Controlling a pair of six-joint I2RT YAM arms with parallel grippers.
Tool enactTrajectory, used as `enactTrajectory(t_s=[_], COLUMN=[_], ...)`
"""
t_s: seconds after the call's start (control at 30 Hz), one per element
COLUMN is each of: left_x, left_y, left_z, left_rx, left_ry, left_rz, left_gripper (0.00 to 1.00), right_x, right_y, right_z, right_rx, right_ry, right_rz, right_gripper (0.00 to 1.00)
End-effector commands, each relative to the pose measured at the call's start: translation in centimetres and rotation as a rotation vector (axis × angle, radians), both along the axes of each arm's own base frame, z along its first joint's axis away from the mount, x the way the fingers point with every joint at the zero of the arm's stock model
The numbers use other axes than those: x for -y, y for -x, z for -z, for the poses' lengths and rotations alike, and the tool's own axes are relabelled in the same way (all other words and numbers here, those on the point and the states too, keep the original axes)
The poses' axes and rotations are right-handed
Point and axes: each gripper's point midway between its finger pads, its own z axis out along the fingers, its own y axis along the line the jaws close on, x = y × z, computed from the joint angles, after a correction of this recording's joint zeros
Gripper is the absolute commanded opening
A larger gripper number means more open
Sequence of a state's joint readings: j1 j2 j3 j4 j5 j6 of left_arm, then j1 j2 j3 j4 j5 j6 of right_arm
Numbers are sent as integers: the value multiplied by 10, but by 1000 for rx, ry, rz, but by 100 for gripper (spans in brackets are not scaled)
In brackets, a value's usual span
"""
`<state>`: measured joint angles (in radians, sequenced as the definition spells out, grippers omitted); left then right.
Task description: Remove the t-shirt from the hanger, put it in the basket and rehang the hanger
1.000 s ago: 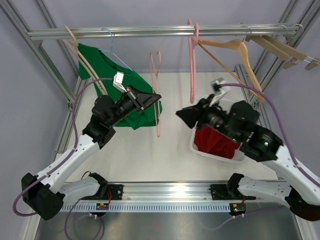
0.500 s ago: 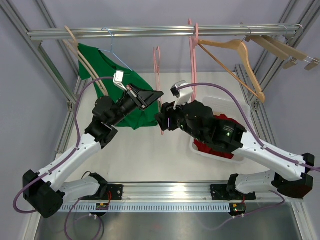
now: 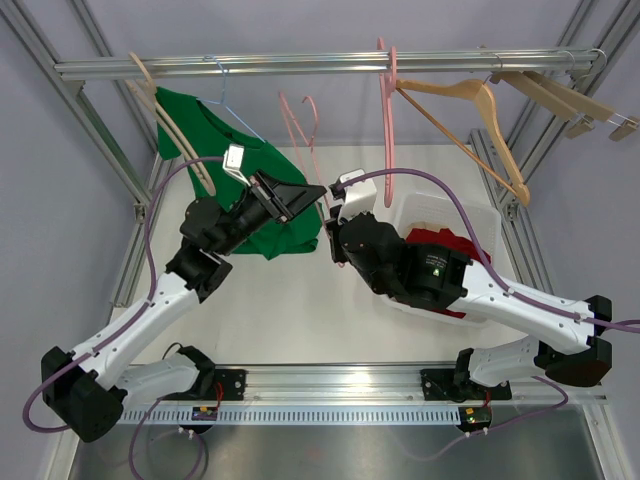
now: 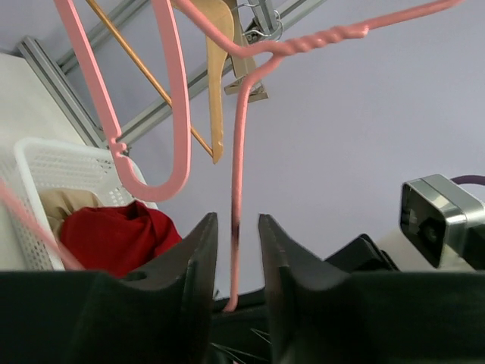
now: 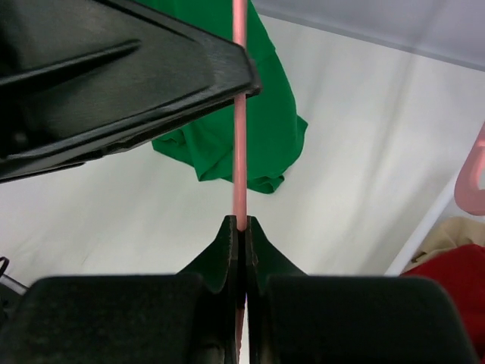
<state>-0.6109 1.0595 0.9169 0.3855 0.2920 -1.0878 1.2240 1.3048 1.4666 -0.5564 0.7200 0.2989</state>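
Your right gripper (image 5: 240, 224) is clenched on the thin wire of a pink hanger (image 5: 239, 152); your left gripper (image 4: 236, 227) is released, its fingers (image 4: 198, 250) standing either side of that same wire without pinching it; the hanger sits tilted below the rail (image 3: 300, 64); the green t-shirt (image 3: 215, 140) hangs at the rail's left end, behind your left arm; neither gripper holds it.

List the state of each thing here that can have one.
left gripper, open around the pink wire hanger
right gripper, shut on the pink wire hanger
pink wire hanger, bare, tilted
green t-shirt, hanging below the rail
basket, holding red cloth
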Motion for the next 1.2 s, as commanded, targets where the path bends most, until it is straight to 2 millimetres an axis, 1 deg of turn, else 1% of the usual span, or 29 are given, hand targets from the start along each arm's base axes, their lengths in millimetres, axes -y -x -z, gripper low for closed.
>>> enactTrajectory(t_s=[0.0, 0.07, 0.1, 0.17, 0.23, 0.27, 0.3, 0.33, 0.37, 0.4, 0.43, 0.47, 0.5, 0.53, 0.57, 0.6, 0.63, 0.67, 0.7, 0.77, 0.8, 0.83, 0.87, 0.93, 0.97, 1.03, 1.1, 1.13, 1.17], left_x=[-10, -20, -25, -40, -51, -61, -67, -72, -78, -88, -93, -98, -107, -112, -116, -123, -126, -127, -133, -138, -140, -145, -147, -149, -150, -149, -151, -150, -150], left_y=[21, 33, 37, 55, 67, 82, 86, 90, 96, 106, 110, 116, 127, 133, 137, 147, 151, 152, 159, 162, 160, 163, 163, 164, 163, 160, 160, 156, 158], left_z=[-20, -23, -24, -32, -31, -39, -40, -24, -26, -27, -12, -9, -7, 6, 12, 23, 29, 43, 49, 61, 73, 74, 78, 84, 87, 98, 103, 112, 111], left_rx=[104, 137, 145, 175, 203, 245, 286, 253, 275, 321, 296, 308, 350, 334, 350, 349, 354, 350, 360, 369, 352, 370, 376, 385, 389, 374, 372, 356, 358], left_ry=[1, -40, -52, -75, -132, -131, -163, -226, -248, -278, -330, -351, -370, -407, -431, -444, -450, -470, -470, -494, -514, -508, -516, -515, -519, -530, -527, -537, -530], left_rz=[11, -3, -15, -34, -43, -50, -68, -71, -79, -96, -94, -98, -106, -97, -103, -98, -94, -90, -97, -109, -117, -132, -142, -154, -156, -158, -169, -171, -173], left_gripper=[49, 61, 71, 79, 88, 90, 93, 97, 99, 99, 99, 99, 99, 99, 99, 99, 99, 99, 99, 99, 99, 99, 99, 99, 99, 99, 99, 99, 99], right_x=[22, 27, 31, 36, 37, 45, 45, 47, 49, 52, 52, 52, 53, 54, 54, 55, 56, 55, 53, 49, 41, 40, 34, 32, 27, 23, 20, 19, 19], right_y=[-4, -5, -5, -9, -13, -22, -27, -32, -37, -46, -48, -50, -56, -59, -62, -68, -70, -72, -78, -83, -89, -94, -101, -109, -114, -118, -125, -126, -128], right_z=[-23, -25, -22, -21, -16, -16, -14, -13, -14, -16, -19, -26, -28, -31, -38, -37, -44, -45, -43, -48, -39, -41, -32, -29, -23, -21, -17, -18, -16], right_rx=[45, 48, 47, 42, 26, 25, 20, 19, 20, 26, 35, 47, 52, 62, 71, 71, 80, 82, 77, 79, 63, 62, 48, 40, 36, 35, 29, 30, 28], right_ry=[-24, -11, 11, 19, 31, 32, 35, 46, 48, 45, 50, 40, 44, 53, 46, 57, 52, 55, 65, 56, 72, 69, 90, 90, 96, 88, 92, 92, 97], right_rz=[83, 98, 108, 122, 111, 140, 142, 144, 152, 169, 166, 167, 178, 182, 184, 196, 199, 198, 195, 189, 175, 181, 184, 191, 191, 186, 189, 189, 191], right_gripper=[0, 0, 0, 0, 0, 0, 0, 0, 0, 0, 0, 0, 0, 0, 0, 0, 0, 0, 0, 0, 0, 0, 0, 0, 0, 0, 0, 0, 0])
